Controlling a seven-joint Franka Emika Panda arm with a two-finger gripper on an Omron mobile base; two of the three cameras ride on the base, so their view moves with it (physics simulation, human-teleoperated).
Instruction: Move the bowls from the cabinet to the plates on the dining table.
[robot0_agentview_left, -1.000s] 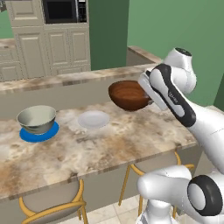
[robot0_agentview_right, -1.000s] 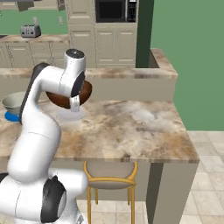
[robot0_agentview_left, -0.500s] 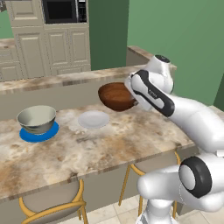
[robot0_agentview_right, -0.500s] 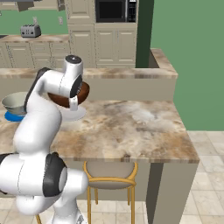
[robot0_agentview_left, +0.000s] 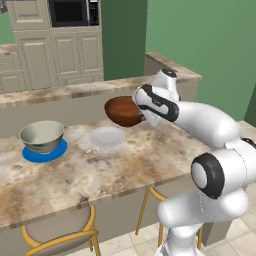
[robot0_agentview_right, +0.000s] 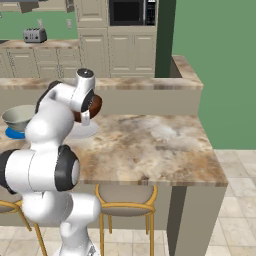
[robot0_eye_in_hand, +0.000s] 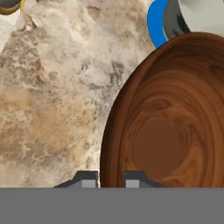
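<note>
My gripper (robot0_agentview_left: 142, 116) is shut on the rim of the reddish-brown bowl (robot0_agentview_left: 122, 111) and holds it in the air over the dining table (robot0_agentview_left: 150, 160), just right of and behind the pale plate (robot0_agentview_left: 106, 136). In the hand view the bowl (robot0_eye_in_hand: 170, 131) looms large, its rim pinched between the fingertips of the gripper (robot0_eye_in_hand: 111, 178). The grey-white bowl (robot0_agentview_left: 42, 136) sits on the blue plate (robot0_agentview_left: 46, 153) further left. The right base view has the brown bowl (robot0_agentview_right: 94, 105) partly hidden behind my arm. The cabinet is in view at the back.
Yellow-framed stools (robot0_agentview_left: 60, 240) stand under the table's near edge. A raised stone ledge (robot0_agentview_left: 75, 90) runs along the table's far side. A tall unit with a black microwave (robot0_agentview_left: 72, 12) stands at the back, and a toaster (robot0_agentview_right: 34, 35) on a far worktop.
My arm has carried the brown bowl leftward across the table toward the pale plate, swinging further out over the top. The grey-white bowl and both plates have stayed put.
</note>
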